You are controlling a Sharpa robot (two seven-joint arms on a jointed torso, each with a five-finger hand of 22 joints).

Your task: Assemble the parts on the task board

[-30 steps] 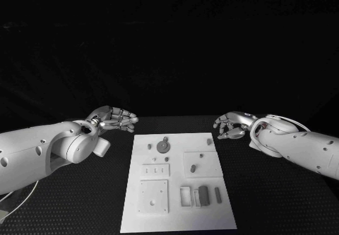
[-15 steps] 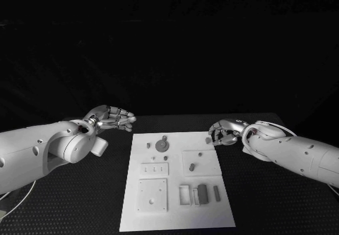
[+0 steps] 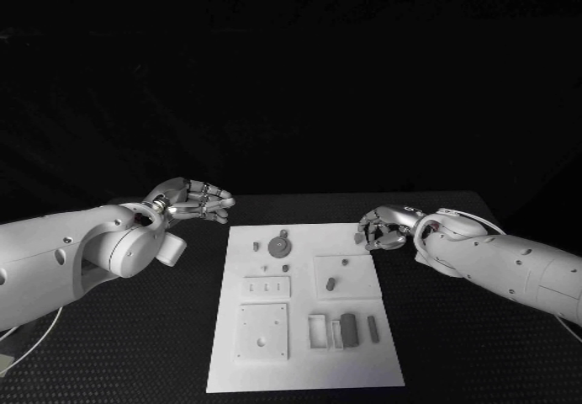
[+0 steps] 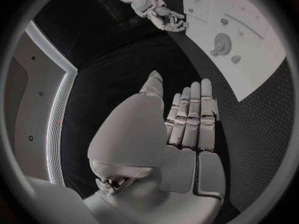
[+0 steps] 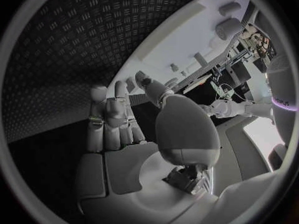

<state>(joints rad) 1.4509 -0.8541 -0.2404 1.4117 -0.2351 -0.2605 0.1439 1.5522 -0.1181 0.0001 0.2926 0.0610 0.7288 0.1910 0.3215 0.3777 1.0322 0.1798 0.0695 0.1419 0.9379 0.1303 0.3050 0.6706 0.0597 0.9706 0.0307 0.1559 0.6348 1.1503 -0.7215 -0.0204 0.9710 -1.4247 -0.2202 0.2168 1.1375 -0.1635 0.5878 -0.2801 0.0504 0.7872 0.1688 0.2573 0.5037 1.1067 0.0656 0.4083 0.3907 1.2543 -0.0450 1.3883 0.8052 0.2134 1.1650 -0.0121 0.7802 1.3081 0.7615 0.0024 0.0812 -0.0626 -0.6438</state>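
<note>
The white task board (image 3: 309,370) lies in the middle of the table, with small grey parts on it. A round gear (image 3: 280,247) sits near its far end, with small pegs (image 3: 256,247) beside it. Two long bars (image 3: 349,329) lie near the front right. My right hand (image 3: 384,228) is down at the board's far right corner with its fingers bent, and I see nothing between them. My left hand (image 3: 194,202) hangs just off the far left corner, holding nothing. In the left wrist view its fingers (image 4: 190,117) lie straight and side by side.
Raised white blocks (image 3: 265,334) with holes and slots stand on the board's near half. Black ribbed table (image 3: 121,353) runs on both sides of the board.
My right hand has moved left to the board's far right corner and is now beside the small part at that edge. The left hand has hardly moved.
</note>
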